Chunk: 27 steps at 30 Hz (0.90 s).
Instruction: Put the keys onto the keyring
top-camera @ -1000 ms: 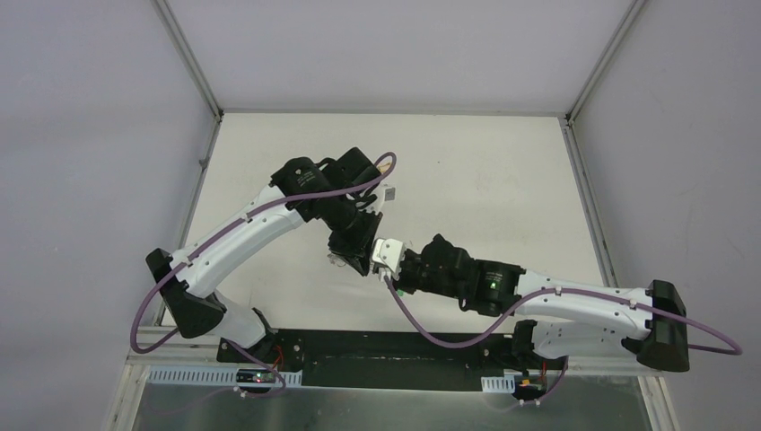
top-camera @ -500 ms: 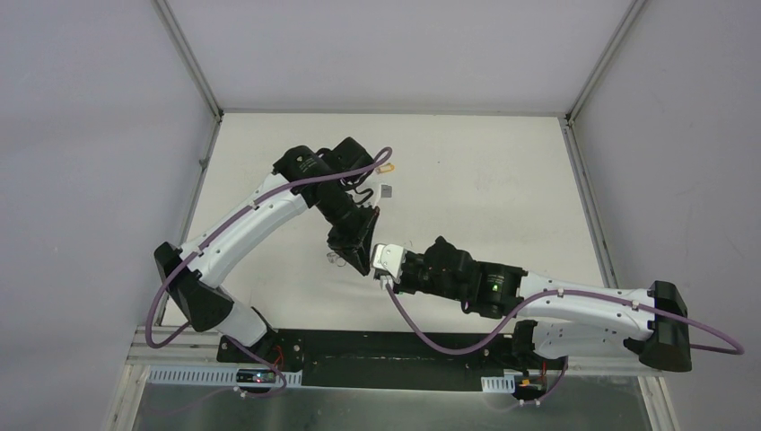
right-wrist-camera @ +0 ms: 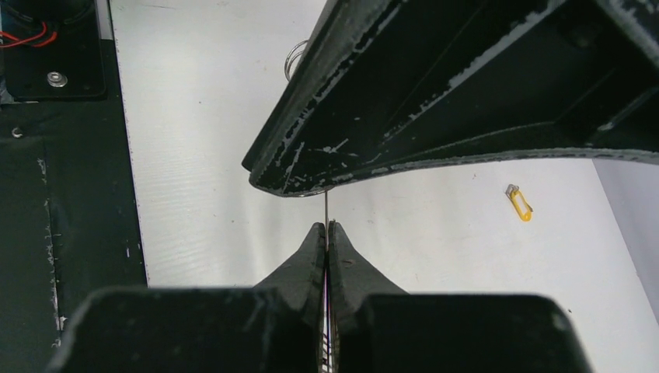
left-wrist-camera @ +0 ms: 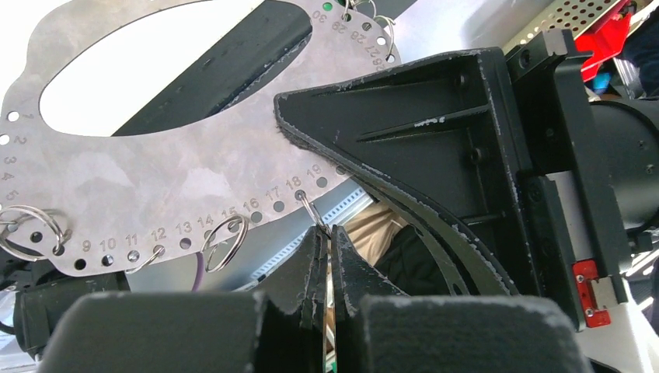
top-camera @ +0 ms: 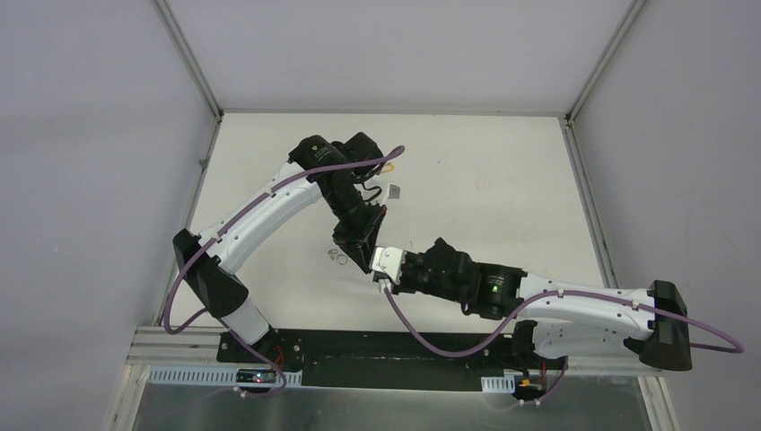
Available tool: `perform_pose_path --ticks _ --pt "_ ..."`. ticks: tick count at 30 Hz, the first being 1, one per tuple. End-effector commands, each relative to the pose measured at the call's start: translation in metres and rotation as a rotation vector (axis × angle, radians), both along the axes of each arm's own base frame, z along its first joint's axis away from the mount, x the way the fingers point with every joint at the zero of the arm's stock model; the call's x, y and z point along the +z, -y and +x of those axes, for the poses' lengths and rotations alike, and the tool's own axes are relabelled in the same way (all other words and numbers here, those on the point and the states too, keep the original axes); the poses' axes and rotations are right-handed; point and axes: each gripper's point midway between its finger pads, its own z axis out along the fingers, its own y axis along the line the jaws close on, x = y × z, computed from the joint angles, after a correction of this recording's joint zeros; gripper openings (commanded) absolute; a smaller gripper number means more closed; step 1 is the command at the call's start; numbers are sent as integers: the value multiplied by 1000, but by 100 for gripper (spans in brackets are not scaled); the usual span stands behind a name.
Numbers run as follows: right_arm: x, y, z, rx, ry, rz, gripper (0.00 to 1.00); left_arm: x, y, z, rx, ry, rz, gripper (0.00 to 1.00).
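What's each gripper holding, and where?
Right gripper clamps the numbered keyring plate by its edge. Left gripper seems to pinch the split ring at hole 18.

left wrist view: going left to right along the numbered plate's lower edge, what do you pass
split rings at the far left → edge-on ring at hole 12 → split ring near hole 15 → left gripper, shut on the ring in hole 18 → right gripper's finger over the plate → red tab
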Motion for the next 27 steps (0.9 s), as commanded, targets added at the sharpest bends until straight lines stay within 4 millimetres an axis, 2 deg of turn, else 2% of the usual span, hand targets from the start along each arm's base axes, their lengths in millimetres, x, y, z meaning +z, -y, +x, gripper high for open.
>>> perform_pose_path --ticks 1,4,6,11,19,24,27 --pt "21 -1 13 -52 62 52 0 18 -9 -20 -46 -99 13 0" --pt "21 -1 12 -46 62 53 0 20 -12 -16 -54 -70 36 1" --pt "22 -1 11 -42 61 57 0 21 -14 -12 -54 -45 55 12" --pt "21 -1 10 -33 58 55 0 30 -18 -3 -45 14 56 31" --pt "23 -1 8 -29 48 65 0 37 -30 11 -19 126 65 39" --pt "26 -1 5 -29 24 87 0 55 -45 29 21 352 55 40" --pt "27 -1 3 -34 -1 107 0 66 -51 35 97 500 -25 41"
